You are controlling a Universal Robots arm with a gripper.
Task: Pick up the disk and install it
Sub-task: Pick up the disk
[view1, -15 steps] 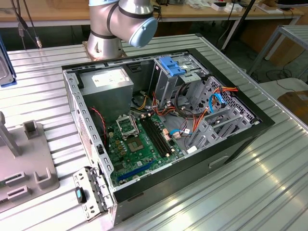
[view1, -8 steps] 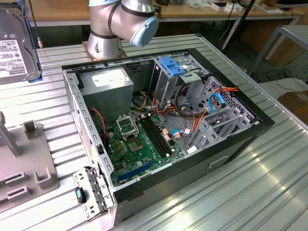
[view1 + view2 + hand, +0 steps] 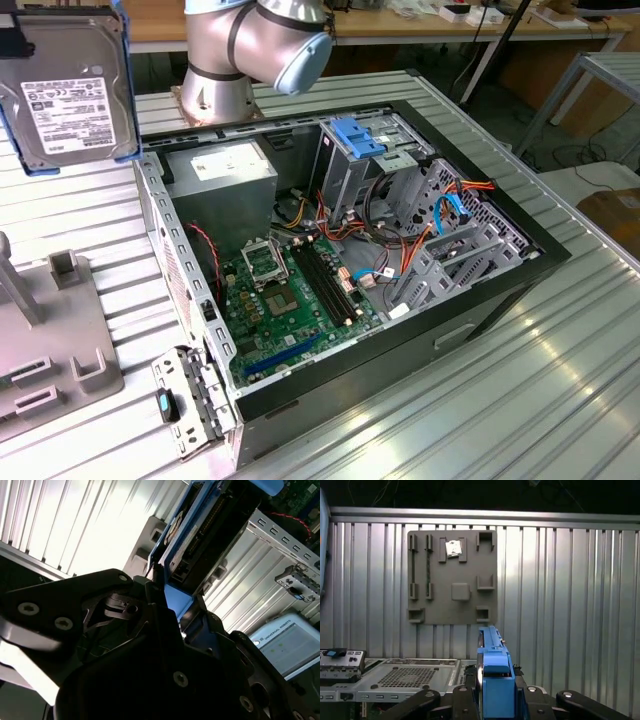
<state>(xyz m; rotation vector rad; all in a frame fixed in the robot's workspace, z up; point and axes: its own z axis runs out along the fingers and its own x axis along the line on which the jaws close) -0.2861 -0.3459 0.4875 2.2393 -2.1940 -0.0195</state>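
In the exterior view we see the arm (image 3: 250, 45) rising behind the open case (image 3: 350, 260), with the disk (image 3: 65, 85) held aloft at that view's left. In the second wrist view the gripper (image 3: 167, 597) is clamped on the disk. In the first wrist view the disk sits edge-on, a grey plate (image 3: 452, 575) beyond it.

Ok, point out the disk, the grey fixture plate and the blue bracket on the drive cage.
disk (image 3: 65, 90), exterior view, on its labelled face.
grey fixture plate (image 3: 445, 612), first wrist view, on a bare flat patch.
blue bracket (image 3: 357, 137), exterior view, on its upper surface.
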